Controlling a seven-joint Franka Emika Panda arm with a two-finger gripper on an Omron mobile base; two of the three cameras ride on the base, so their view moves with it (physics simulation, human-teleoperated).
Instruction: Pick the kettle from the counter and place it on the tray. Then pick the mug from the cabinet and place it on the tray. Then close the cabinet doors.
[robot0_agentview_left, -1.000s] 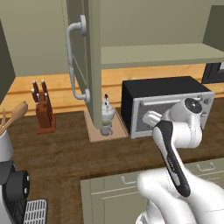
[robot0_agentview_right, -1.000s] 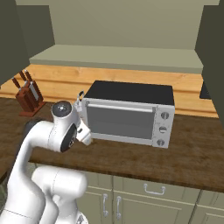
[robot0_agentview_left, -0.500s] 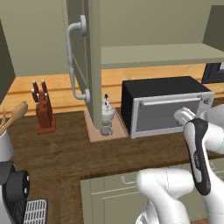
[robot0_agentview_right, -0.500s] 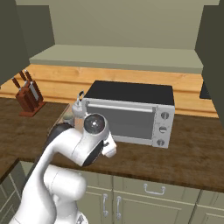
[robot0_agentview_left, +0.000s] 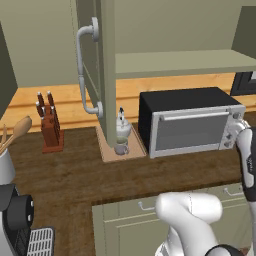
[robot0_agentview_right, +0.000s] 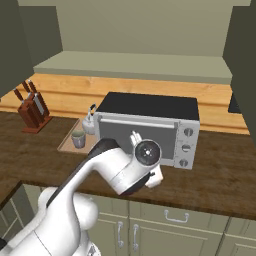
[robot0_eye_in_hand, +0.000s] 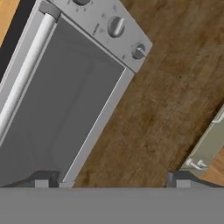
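A dark brown wood-grain counter (robot0_agentview_left: 75, 175) is seen running across the middle of the left base view, above olive-green base units. At the centre of that frame a light-tan tray (robot0_agentview_left: 107, 145) is laid flat on it. To the right of the tray, a black and silver toaster oven (robot0_agentview_left: 187, 120) is stood on the worktop. A wooden knife block (robot0_agentview_left: 50, 131) is set at the left of the frame, well apart from the tray. In the right base view the tray (robot0_agentview_right: 67, 142) is found at the left, just beside the toaster oven (robot0_agentview_right: 150, 127), and the knife block (robot0_agentview_right: 34, 114) is placed further left.
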